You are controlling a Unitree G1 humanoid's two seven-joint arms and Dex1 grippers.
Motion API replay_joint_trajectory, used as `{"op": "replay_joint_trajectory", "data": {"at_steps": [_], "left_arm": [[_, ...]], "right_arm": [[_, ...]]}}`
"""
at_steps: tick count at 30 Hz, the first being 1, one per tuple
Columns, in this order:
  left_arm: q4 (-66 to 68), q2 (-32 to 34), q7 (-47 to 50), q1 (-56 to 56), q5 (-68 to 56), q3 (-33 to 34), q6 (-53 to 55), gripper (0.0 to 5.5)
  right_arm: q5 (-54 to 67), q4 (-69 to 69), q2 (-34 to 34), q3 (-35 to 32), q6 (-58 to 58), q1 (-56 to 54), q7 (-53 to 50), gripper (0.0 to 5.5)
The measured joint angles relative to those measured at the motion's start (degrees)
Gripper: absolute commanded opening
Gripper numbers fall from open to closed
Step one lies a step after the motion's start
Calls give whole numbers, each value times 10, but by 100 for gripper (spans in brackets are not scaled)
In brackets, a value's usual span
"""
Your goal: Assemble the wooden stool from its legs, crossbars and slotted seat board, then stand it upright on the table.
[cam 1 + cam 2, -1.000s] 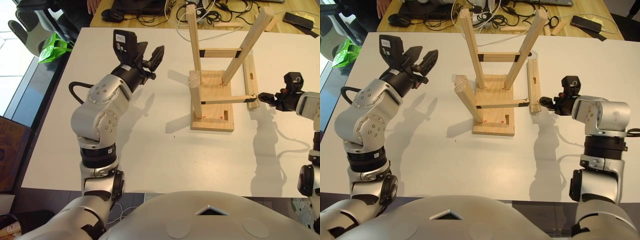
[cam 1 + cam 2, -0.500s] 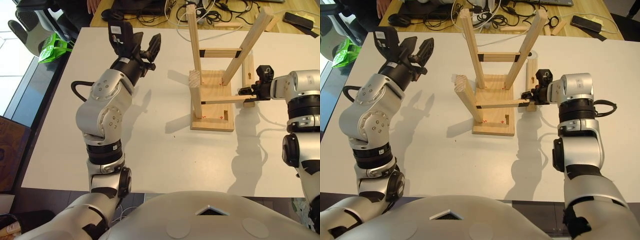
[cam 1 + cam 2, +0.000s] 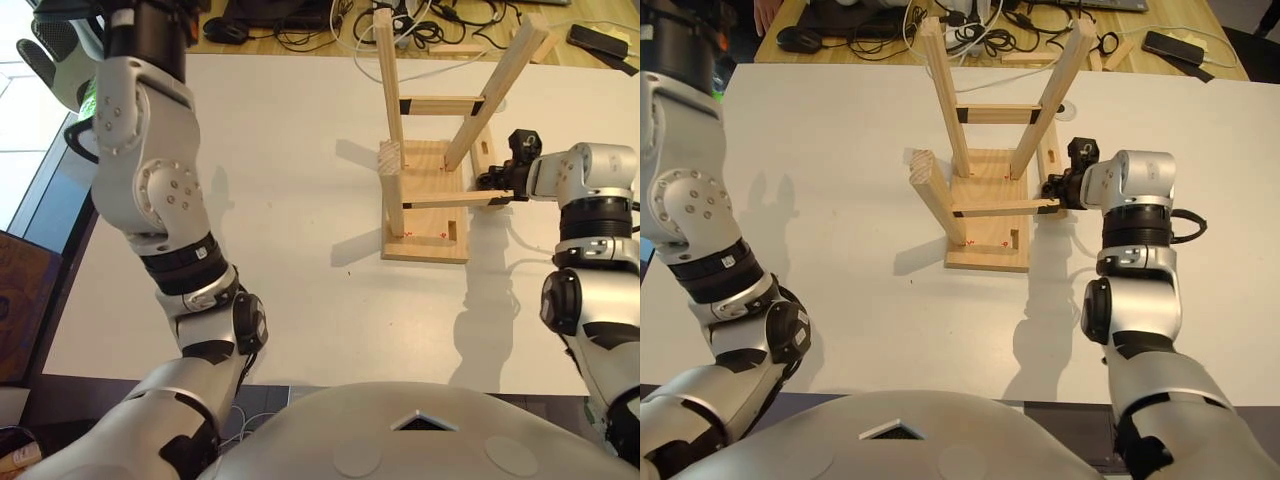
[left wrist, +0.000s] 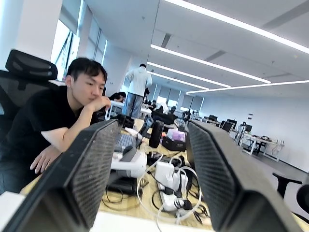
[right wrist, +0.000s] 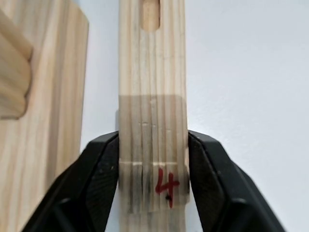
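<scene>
The slotted seat board (image 3: pixel 425 215) lies flat on the white table (image 3: pixel 300 270). Three legs stand up from it, the back two joined by an upper crossbar (image 3: pixel 438 104), the front one holding a lower crossbar (image 3: pixel 452 200). A loose leg (image 3: pixel 487 150) lies on the table just right of the board. In the right wrist view this leg (image 5: pixel 152 111) carries a red mark at its end, and my right gripper (image 5: pixel 152 140) is shut on it, a finger (image 5: pixel 99 179) pressed against each side. My right gripper (image 3: pixel 1055 188) sits by the lower crossbar's free end. My left gripper (image 4: pixel 154 125) is open, raised high and facing the room.
A wooden desk (image 3: pixel 300 40) with cables, a mouse and a dark phone (image 3: pixel 600 40) adjoins the table's far edge. A green bag (image 3: pixel 100 100) lies on the floor at the left. My left arm (image 3: pixel 150 160) rises over the table's left side.
My left arm has swung upward, carrying its gripper out of the top of the eye views. My right gripper has moved left from beyond the crossbar's end onto the loose leg.
</scene>
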Motion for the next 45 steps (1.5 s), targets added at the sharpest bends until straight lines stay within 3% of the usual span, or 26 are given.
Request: {"op": "replay_joint_trajectory", "data": {"at_steps": [2,4,10,14,18,22,25,29,40,45], "left_arm": [[18,21,0,-23,8,11,-19,270],[43,39,0,-48,19,17,-43,270],[103,37,-19,-125,5,2,-75,270],[110,16,-66,-132,-126,4,35,270],[128,-11,-101,-148,-317,28,171,270],[127,-49,-92,-152,-410,30,211,270],[92,-57,-97,-149,-417,-12,215,270],[70,-59,-100,-136,-390,-51,203,270],[95,-81,-56,-133,-356,-57,157,270],[92,-82,-51,-135,-362,-52,148,202]], "right_arm": [[-5,-83,36,-46,-11,37,-59,204],[-26,-160,42,-39,-68,68,-82,204],[-111,-283,-22,1,-310,105,-100,204],[-139,-292,-91,44,-474,97,-25,203],[-98,-306,-118,89,-601,15,111,203],[-14,-310,-81,116,-614,-48,209,203],[15,-309,-45,139,-612,-71,237,203],[27,-318,-20,154,-587,-77,248,203],[30,-360,-4,188,-566,-57,275,203],[23,-363,-4,191,-567,-55,284,203]]}}
